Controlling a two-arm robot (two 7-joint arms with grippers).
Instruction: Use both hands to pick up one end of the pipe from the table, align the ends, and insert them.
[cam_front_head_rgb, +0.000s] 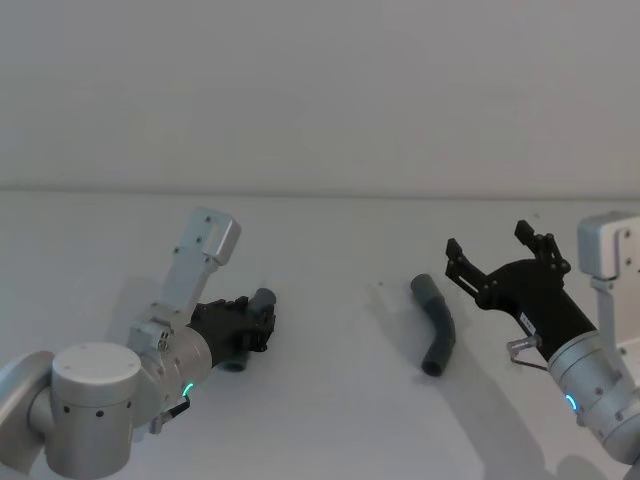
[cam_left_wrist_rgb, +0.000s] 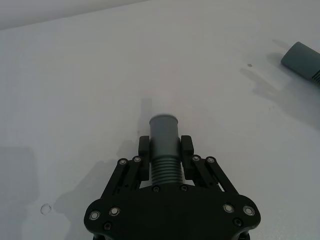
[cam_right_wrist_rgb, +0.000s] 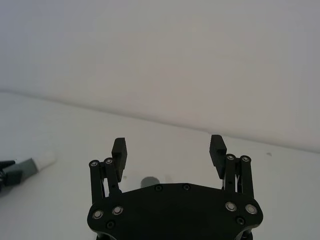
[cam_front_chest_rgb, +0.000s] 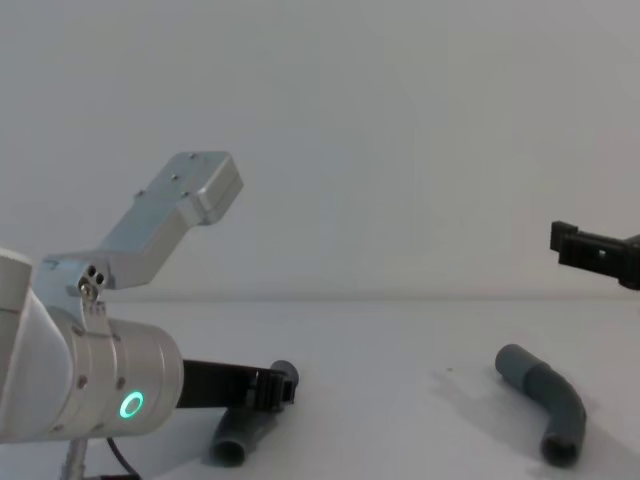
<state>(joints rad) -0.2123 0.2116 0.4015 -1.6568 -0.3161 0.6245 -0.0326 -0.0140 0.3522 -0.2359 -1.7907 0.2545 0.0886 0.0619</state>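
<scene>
Two dark-grey bent, ribbed pipe pieces are in view. My left gripper (cam_front_head_rgb: 256, 322) is shut on the ribbed middle of one piece (cam_front_head_rgb: 262, 300) at the table's left. In the left wrist view the fingers (cam_left_wrist_rgb: 187, 148) clamp that piece (cam_left_wrist_rgb: 164, 135), whose smooth cuff points forward. In the chest view its lower end (cam_front_chest_rgb: 238, 442) hangs close to the table (cam_front_chest_rgb: 400, 340). The other piece (cam_front_head_rgb: 437, 326) lies free on the table (cam_front_head_rgb: 340, 420) right of centre. Above and to the right of it, my right gripper (cam_front_head_rgb: 490, 243) hovers open and holds nothing (cam_right_wrist_rgb: 168, 146). At the right wrist view's edge a white tip (cam_right_wrist_rgb: 44, 161) sticks out.
A plain pale wall rises behind the table's far edge. Bare table lies between the two pipe pieces. The left arm's silver wrist with its green ring light (cam_front_chest_rgb: 130, 405) looms at the chest view's lower left. The free piece's cuff (cam_left_wrist_rgb: 302, 60) shows in the left wrist view.
</scene>
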